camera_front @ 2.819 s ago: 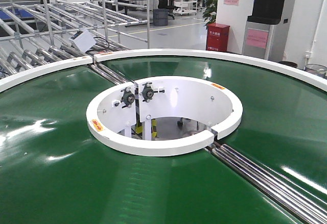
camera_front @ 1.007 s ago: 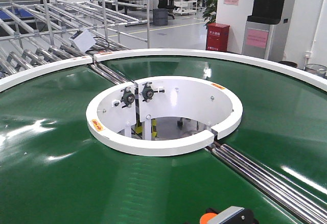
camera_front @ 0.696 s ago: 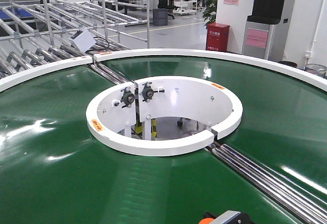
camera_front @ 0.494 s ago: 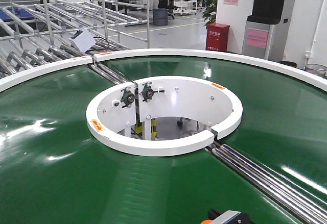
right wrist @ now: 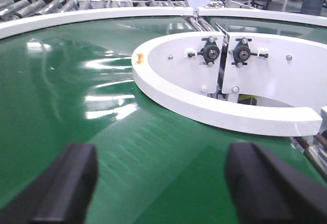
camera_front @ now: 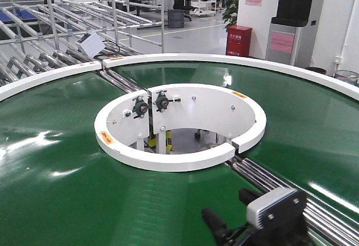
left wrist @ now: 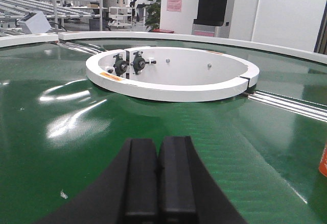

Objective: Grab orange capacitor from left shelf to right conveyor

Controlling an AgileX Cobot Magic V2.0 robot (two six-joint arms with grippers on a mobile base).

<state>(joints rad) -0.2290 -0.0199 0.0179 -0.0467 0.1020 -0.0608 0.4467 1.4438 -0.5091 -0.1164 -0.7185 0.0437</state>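
Note:
The orange capacitor shows only as an orange sliver at the right edge of the left wrist view, standing on the right conveyor's green belt. It is hidden in the front and right wrist views. My right gripper hangs low over the belt near the front edge, open. Its two black fingers stand wide apart with only belt between them. My left gripper is shut with nothing in it, pointing at the white centre ring. The left shelf is out of view.
The white ring surrounds the conveyor's open central hole. Steel rollers cross the belt on the right, close to my right gripper. Bare roller racks stand behind the conveyor's white rim at the back left.
One second ago only the right gripper's top showed at the bottom edge, with an orange piece beside it. It has since risen further into the front view, and no orange shows there.

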